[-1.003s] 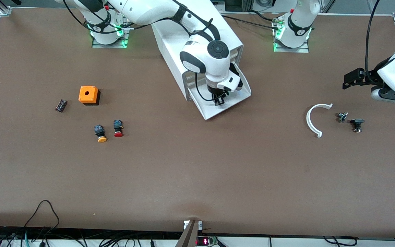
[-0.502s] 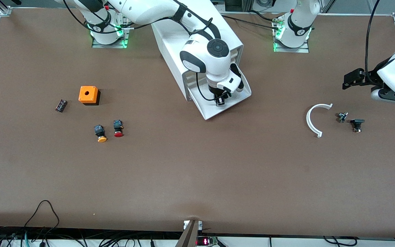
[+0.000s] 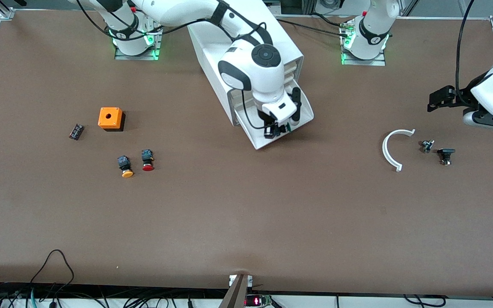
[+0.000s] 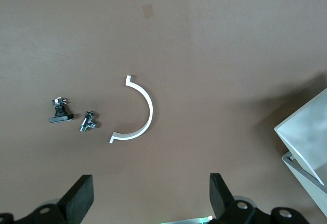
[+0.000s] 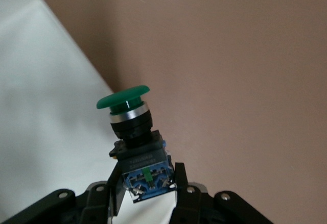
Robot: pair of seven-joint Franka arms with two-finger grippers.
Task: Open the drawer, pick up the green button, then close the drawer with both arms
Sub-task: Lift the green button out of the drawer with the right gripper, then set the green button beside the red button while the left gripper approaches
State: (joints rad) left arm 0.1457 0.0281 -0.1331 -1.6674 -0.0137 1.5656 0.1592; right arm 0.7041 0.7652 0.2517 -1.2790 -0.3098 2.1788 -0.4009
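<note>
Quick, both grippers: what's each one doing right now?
Left gripper: open, empty, waiting.
Right gripper: shut on the green button, over the open drawer.

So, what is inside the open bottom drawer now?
The drawer shows bare white floor. The right gripper over it, jaws shut, holds the green button. The arm covers the rest.
</note>
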